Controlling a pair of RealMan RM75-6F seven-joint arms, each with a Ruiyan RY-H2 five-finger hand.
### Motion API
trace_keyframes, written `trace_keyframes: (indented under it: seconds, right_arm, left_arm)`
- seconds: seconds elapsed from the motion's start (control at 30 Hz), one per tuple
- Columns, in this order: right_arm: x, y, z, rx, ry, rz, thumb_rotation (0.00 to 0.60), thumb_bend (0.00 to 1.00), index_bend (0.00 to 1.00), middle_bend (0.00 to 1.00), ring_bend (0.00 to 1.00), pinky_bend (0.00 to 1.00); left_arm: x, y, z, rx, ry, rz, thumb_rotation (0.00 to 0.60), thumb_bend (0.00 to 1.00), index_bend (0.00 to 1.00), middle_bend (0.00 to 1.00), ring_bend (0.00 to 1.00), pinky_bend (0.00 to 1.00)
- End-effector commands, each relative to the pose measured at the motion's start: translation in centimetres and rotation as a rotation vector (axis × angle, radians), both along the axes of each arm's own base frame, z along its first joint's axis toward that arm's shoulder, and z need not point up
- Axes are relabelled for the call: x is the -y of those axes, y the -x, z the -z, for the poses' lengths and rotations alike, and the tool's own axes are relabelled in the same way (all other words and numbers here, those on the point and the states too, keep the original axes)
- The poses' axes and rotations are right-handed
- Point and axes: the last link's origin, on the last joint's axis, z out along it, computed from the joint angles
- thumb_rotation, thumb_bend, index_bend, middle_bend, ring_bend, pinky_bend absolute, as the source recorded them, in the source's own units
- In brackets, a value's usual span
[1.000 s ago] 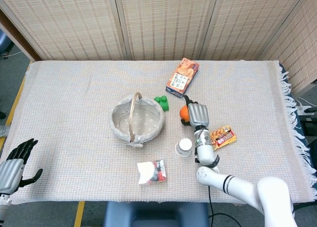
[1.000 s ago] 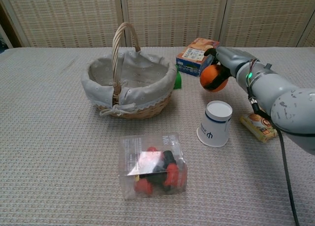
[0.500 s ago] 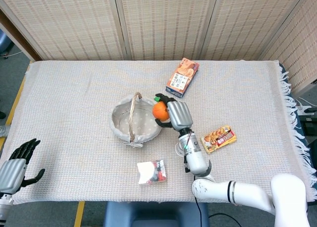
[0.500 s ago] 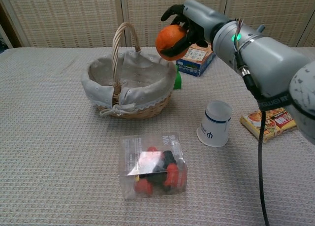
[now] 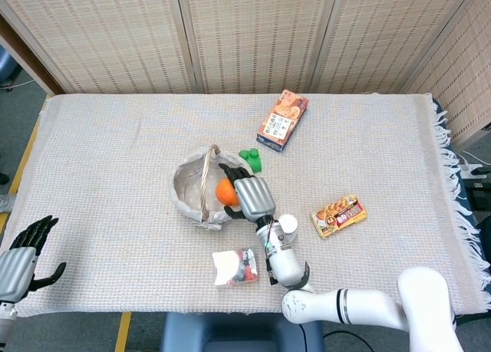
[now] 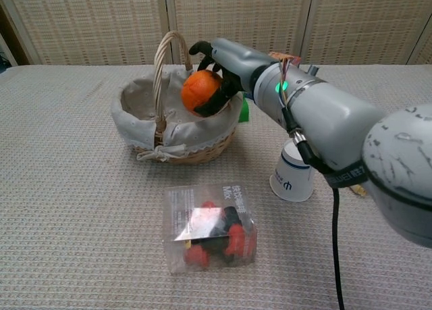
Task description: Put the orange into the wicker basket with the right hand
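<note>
My right hand (image 5: 247,198) (image 6: 226,67) grips the orange (image 5: 225,192) (image 6: 200,92) and holds it over the right half of the wicker basket (image 5: 189,185) (image 6: 142,124), just above the cloth lining. The basket has a tall arched handle (image 6: 162,60) and nothing shows inside it. My left hand (image 5: 21,256) hangs off the table's front left corner, fingers spread and holding nothing; the chest view does not show it.
A white paper cup (image 5: 288,225) (image 6: 293,171) lies beside the right forearm. A clear packet of red and black pieces (image 5: 236,265) (image 6: 210,227) lies near the front. A green block (image 5: 251,158), a biscuit box (image 5: 282,120) and a snack packet (image 5: 338,214) sit around.
My right hand has lifted the orange from the table by the cup and carried it left, then lowered it over the basket's right half. The left hand has barely moved.
</note>
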Motion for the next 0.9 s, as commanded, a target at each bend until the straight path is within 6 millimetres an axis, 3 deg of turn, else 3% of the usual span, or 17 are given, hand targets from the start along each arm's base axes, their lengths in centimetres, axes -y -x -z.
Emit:
trace_keyframes:
  seconds: [0.03, 0.3, 0.47, 0.6, 0.77, 0.8, 0.87, 0.9]
  right_arm:
    - [0.3, -0.2, -0.7, 0.019, 0.024, 0.0, 0.6, 0.06, 0.0, 0.0, 0.0, 0.17]
    - [0.7, 0.5, -4.6, 0.065, 0.084, 0.009, 0.6, 0.05, 0.0, 0.0, 0.0, 0.15]
    - [-1.1, 4.3, -9.1, -0.011, 0.135, -0.009, 0.6, 0.05, 0.0, 0.0, 0.0, 0.14]
    - [-4.8, 9.0, -12.8, -0.137, 0.169, -0.037, 0.6, 0.05, 0.0, 0.0, 0.0, 0.14]
    - [-7.3, 11.8, -14.3, -0.2, 0.175, -0.045, 0.6, 0.05, 0.0, 0.0, 0.0, 0.14]
    - [-8.7, 13.3, -15.0, -0.228, 0.175, -0.041, 0.6, 0.05, 0.0, 0.0, 0.0, 0.14]
    - [-13.7, 18.1, -16.5, -0.308, 0.157, 0.004, 0.6, 0.05, 0.0, 0.0, 0.0, 0.14]
    - [-14.8, 19.1, -16.8, -0.317, 0.161, -0.009, 0.6, 0.05, 0.0, 0.0, 0.0, 0.14]
  left_arm:
    - [0.0, 0.0, 0.0, -0.001, -0.001, -0.001, 0.6, 0.34, 0.0, 0.0, 0.0, 0.11]
    - [0.0, 0.0, 0.0, -0.004, -0.001, -0.004, 0.6, 0.34, 0.0, 0.0, 0.0, 0.11]
    - [0.0, 0.1, -0.1, -0.009, -0.005, -0.002, 0.6, 0.34, 0.0, 0.0, 0.0, 0.11]
    - [-0.1, 0.1, 0.0, -0.024, -0.01, 0.009, 0.6, 0.34, 0.0, 0.0, 0.0, 0.11]
    - [-0.1, 0.0, 0.1, -0.03, -0.009, 0.013, 0.6, 0.34, 0.0, 0.0, 0.0, 0.11]
    - [-0.1, 0.0, 0.1, -0.033, -0.01, 0.015, 0.6, 0.34, 0.0, 0.0, 0.0, 0.11]
    - [-0.2, -0.1, 0.2, -0.044, -0.017, 0.023, 0.6, 0.34, 0.0, 0.0, 0.0, 0.11]
    - [-0.2, -0.1, 0.2, -0.047, -0.02, 0.025, 0.6, 0.34, 0.0, 0.0, 0.0, 0.11]
